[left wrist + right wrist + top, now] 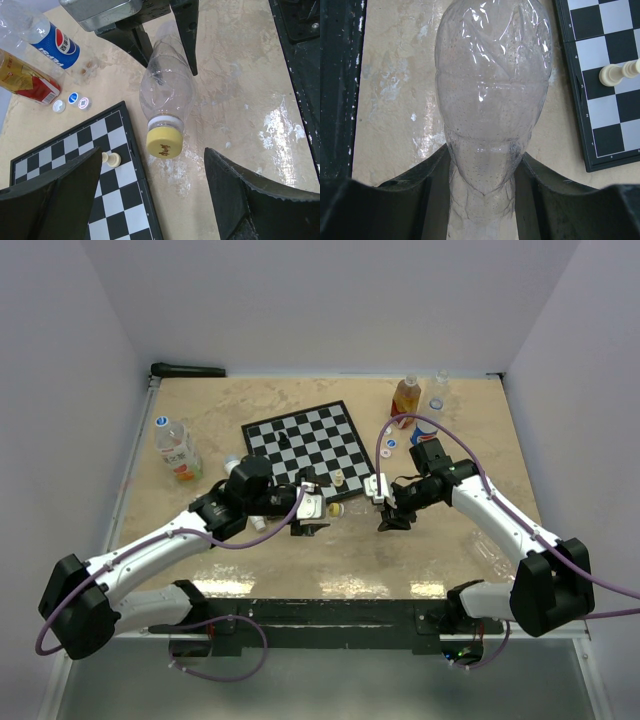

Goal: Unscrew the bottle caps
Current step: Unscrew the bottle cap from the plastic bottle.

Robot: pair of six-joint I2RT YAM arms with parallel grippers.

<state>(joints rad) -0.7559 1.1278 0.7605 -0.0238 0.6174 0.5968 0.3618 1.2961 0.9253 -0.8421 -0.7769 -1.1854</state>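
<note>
Yellow cap (165,142): sitting on clear bottle (167,90) neck, just off chessboard (115,200) edge. Right gripper (485,170) pinching bottle body. Left gripper (152,160) standing spread, just short of cap, not touching. Risk: off-centre closing glancing cap; thin bottle twisting in grip.

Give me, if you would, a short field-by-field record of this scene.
right hand: shut on the clear bottle, holding it roughly level
yellow cap: on the bottle, pointing at the left hand
left hand: open, fingertips just short of the cap, not touching it
nearby: chessboard, loose caps beside it
</note>
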